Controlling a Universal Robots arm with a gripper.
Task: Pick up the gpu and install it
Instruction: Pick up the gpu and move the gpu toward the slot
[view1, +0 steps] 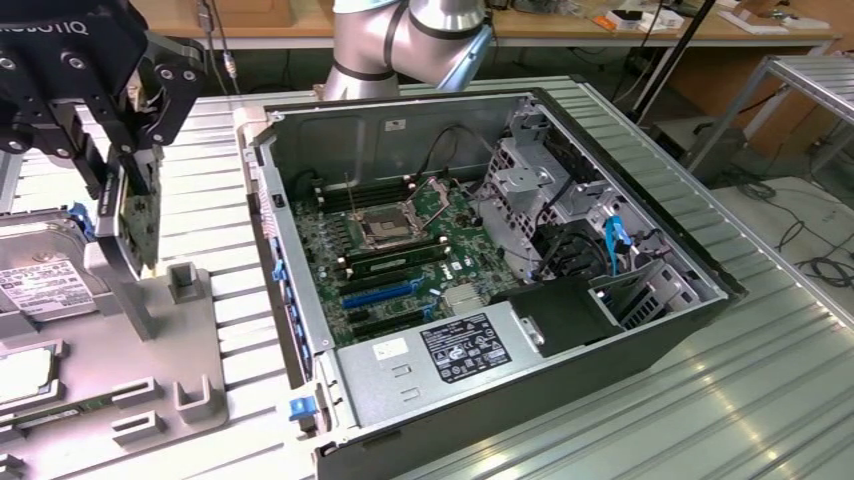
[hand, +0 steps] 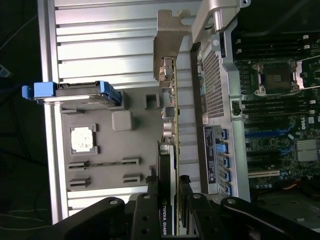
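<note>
Already gripped, the gpu (hand: 171, 120) stood edge-on between the gripper's (hand: 168, 192) clenched fingers (hand: 150, 200), over the grey tray (view1: 94, 370) just beside the open case (view1: 601, 380). Pickup looked done or nearly so, but the card was not yet seated on the motherboard (view1: 387, 250).

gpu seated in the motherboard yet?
No, the gpu is clamped edge-on in the gripper, outside the case.
</note>
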